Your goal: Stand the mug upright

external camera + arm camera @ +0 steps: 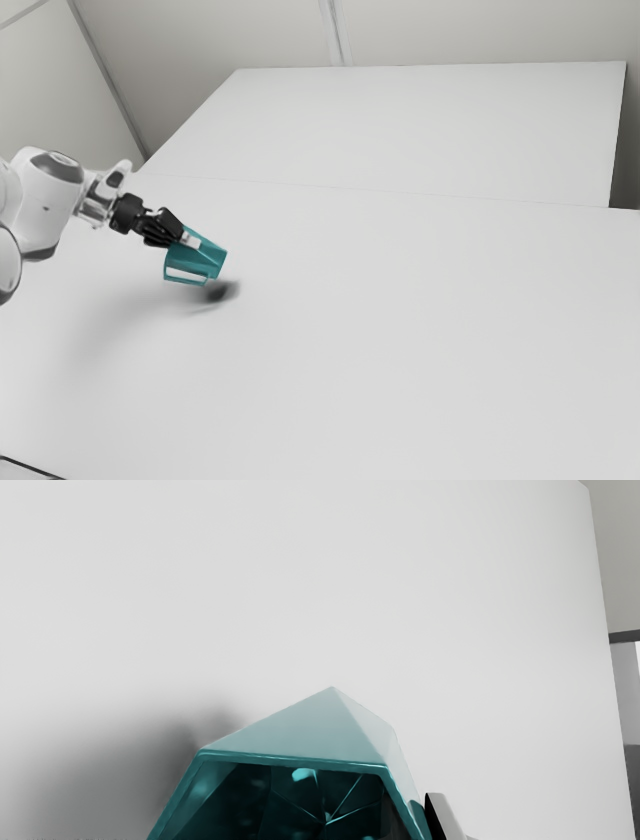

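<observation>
Mug (pixel 205 262), teal and faceted, hangs tilted above the table (pixel 400 340), off its surface, toward the exterior view's left. Your gripper (pixel 188 239) has it pinched by the wall near the mouth: in the wrist view you can see one finger (pixel 443 815) against the outside of that wall and a dark part of the other just inside. The open mouth faces your wrist camera, so you look down into the dark interior, while the handle (pixel 186 282) is on the side toward the tabletop in the exterior view. Under the mug you have a small dark shadow (pixel 218 292) on the white top, with a softer one spreading toward the exterior view's left. Your arm (pixel 50 195) reaches in from that side, its black hand slanting down to the mug. Beyond the table stand pale walls (pixel 480 30).
</observation>
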Robot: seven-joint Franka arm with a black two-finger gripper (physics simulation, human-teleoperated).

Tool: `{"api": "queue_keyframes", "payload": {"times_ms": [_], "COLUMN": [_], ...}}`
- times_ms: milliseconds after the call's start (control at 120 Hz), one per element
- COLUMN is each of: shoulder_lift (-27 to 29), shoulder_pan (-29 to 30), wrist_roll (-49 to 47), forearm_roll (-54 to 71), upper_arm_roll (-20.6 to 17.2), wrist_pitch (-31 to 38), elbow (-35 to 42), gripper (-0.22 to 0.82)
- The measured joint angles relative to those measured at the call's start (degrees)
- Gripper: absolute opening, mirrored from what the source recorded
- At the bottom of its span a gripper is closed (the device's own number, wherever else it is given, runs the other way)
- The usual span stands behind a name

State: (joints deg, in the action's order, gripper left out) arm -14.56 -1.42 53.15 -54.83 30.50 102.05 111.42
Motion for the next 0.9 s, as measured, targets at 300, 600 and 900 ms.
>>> {"api": "queue_keyframes", "payload": {"times_ms": [300, 600, 900], "shoulder_lift": [1.82, 1.41, 0.90], "shoulder_pan": [-1.10, -1.34, -2.08], "wrist_roll": [-7.99, -15.39, -23.51], "forearm_roll": [14.62, 29.54, 45.85], "upper_arm_roll": [-4.63, -11.29, -16.43], "wrist_pitch": [4.81, 12.94, 20.27], "elbow": [-3.52, -4.82, -4.79], "gripper": [-0.17, -0.17, -0.17]}}
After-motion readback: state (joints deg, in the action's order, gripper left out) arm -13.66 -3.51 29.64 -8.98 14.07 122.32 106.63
